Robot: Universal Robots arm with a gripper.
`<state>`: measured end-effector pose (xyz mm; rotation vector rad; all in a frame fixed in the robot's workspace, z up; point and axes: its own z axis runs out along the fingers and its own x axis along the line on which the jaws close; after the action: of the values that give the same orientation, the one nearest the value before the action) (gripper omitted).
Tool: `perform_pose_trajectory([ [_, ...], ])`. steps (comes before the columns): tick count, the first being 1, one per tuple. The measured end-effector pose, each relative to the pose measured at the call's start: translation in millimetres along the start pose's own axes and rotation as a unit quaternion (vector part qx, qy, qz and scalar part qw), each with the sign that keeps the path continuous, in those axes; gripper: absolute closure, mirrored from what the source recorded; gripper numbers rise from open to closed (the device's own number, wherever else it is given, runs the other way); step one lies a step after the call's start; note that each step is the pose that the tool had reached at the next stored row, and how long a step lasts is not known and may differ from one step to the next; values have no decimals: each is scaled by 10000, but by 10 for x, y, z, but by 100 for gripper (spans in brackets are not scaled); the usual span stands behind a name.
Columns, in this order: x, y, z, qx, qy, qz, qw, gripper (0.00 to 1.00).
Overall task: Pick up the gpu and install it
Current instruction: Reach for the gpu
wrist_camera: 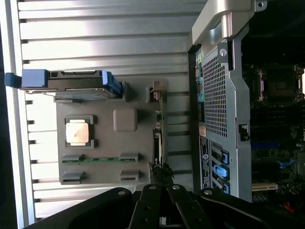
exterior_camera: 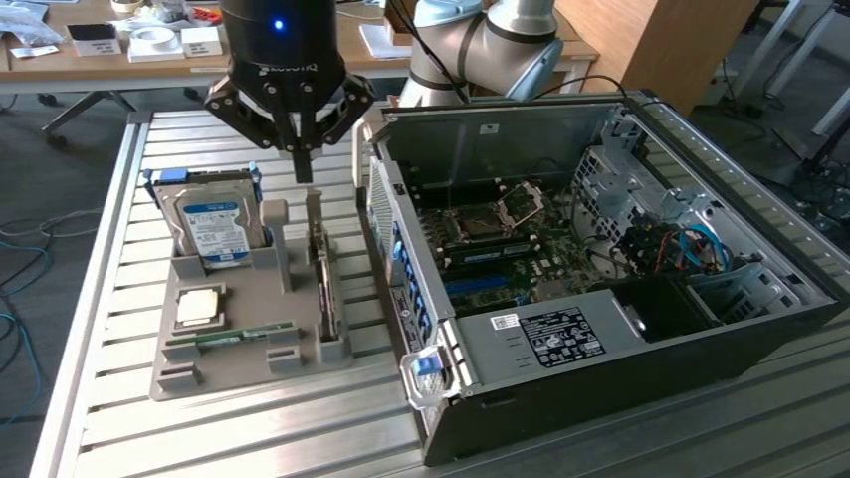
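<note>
Black 2-finger gripper (exterior_camera: 303,171) hangs with fingers pinched fully together, holding nothing, just above the thin dark gpu card (exterior_camera: 322,284). The card stands on edge in the grey plastic parts tray (exterior_camera: 226,370), beside the open black computer case (exterior_camera: 505,139). Pickup stage, I judge: card not yet grasped. A grasp calls for parted fingers straddling that narrow top edge.

A gripper (wrist_camera: 161,193), fingers pressed together, hangs over a slatted metal tabletop (wrist_camera: 105,33), above one end of a grey parts tray (wrist_camera: 107,143). On the tray, the gpu (wrist_camera: 159,138) stands on edge in the slot along the side facing an open computer case (wrist_camera: 221,109). To the left of the card stands 1 hard drive (wrist_camera: 71,82) in a blue bracket. A CPU (wrist_camera: 78,132) and 1 green RAM stick (wrist_camera: 102,159) lie in front of that drive.
</note>
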<state>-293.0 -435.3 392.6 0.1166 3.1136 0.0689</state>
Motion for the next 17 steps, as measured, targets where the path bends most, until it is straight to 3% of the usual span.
perform_pose_trajectory([
  [17, 13, -60, 56, 1, 1, 0, 10000, 89],
])
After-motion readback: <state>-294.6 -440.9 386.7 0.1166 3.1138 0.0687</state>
